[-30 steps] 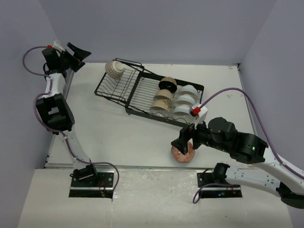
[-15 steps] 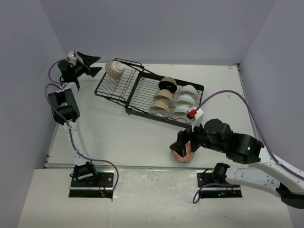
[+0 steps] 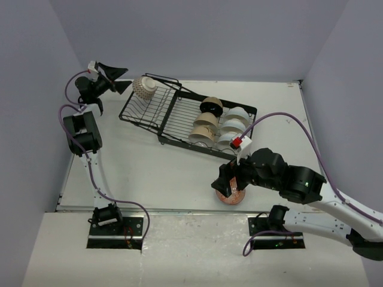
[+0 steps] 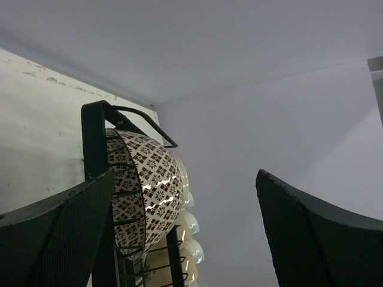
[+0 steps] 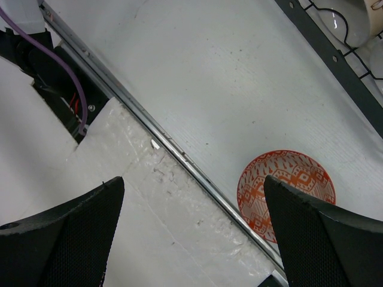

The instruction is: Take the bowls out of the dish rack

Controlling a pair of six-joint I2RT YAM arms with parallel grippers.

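The black wire dish rack lies slanted at the back of the table. A brown-patterned bowl leans on edge at the rack's far left end, and several beige and white bowls stand in its right section. My left gripper is open, just left of the patterned bowl, which shows between its fingers without touching them. An orange-patterned bowl sits upright on the table near the front edge. My right gripper hovers open over that orange bowl, holding nothing.
A metal strip marks the table's front edge, with the arm base plates below it. The rack's frame and a white bowl are at the top right of the right wrist view. Grey walls close in on three sides.
My left arm has swung from the left wall toward the rack's far end, its open gripper now beside the patterned bowl. My right gripper has shifted slightly left above the orange bowl.
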